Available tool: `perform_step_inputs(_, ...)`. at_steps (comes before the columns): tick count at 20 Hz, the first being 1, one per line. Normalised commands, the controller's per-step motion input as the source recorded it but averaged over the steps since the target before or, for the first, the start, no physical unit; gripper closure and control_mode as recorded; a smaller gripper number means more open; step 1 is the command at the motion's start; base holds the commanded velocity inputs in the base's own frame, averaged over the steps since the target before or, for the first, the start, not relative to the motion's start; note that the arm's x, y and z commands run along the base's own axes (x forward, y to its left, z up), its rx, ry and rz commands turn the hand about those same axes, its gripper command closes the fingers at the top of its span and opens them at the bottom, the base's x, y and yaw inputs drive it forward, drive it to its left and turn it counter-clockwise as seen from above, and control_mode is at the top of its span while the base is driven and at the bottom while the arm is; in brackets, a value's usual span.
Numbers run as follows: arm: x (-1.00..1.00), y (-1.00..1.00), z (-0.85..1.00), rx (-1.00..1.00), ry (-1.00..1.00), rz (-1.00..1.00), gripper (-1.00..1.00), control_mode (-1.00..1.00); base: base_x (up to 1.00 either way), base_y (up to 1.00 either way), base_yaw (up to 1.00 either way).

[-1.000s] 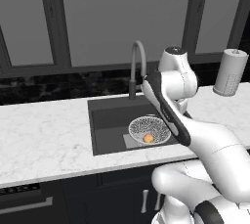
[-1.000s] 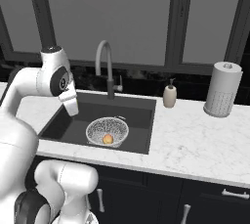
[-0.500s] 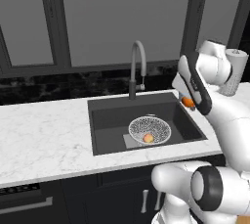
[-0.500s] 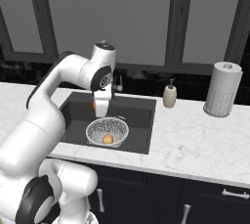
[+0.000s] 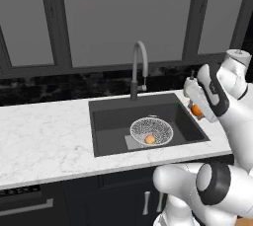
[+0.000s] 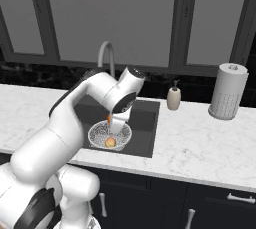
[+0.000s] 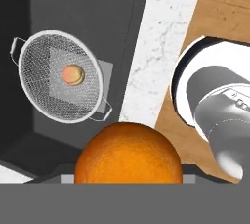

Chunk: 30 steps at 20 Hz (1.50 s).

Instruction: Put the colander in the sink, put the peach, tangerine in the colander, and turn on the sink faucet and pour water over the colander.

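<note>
Above the right edge of the sink point(image 5: 148, 116) my jaws are clamped on the tangerine point(image 7: 128, 153), which sits at the bottom centre of the hand view. At upper left of that view the colander point(image 7: 60, 82) rests on the sink floor with the peach point(image 7: 72, 75) inside. I think I should carry the fruit across until it hangs over the mesh, lower it close to the rim and only then release it, beside the peach. Dropping from high could make it bounce out. The faucet point(image 5: 140, 69) is not yet running.
</note>
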Motion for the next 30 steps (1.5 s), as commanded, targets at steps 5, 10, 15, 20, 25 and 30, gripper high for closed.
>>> perform_step_inputs(5,0.39,0.0,-0.49,0.01,0.01,-0.03,1.0,-1.0,0.0,0.0,0.0)
perform_step_inputs(10,0.41,0.0,-0.46,0.0,0.05,0.0,1.0,-1.0,0.0,0.0,0.0)
perform_step_inputs(15,0.27,0.0,-0.43,0.05,0.05,0.0,1.0,-1.0,0.0,0.0,0.0)
perform_step_inputs(20,0.26,0.14,-0.37,0.03,0.03,-0.01,1.0,-1.0,0.0,0.0,0.0)
perform_step_inputs(25,0.27,0.28,-0.33,0.01,0.05,-0.02,1.0,-1.0,0.0,0.0,0.0)
perform_step_inputs(30,0.22,0.34,-0.28,0.02,0.01,-0.04,1.0,-1.0,0.0,0.0,0.0)
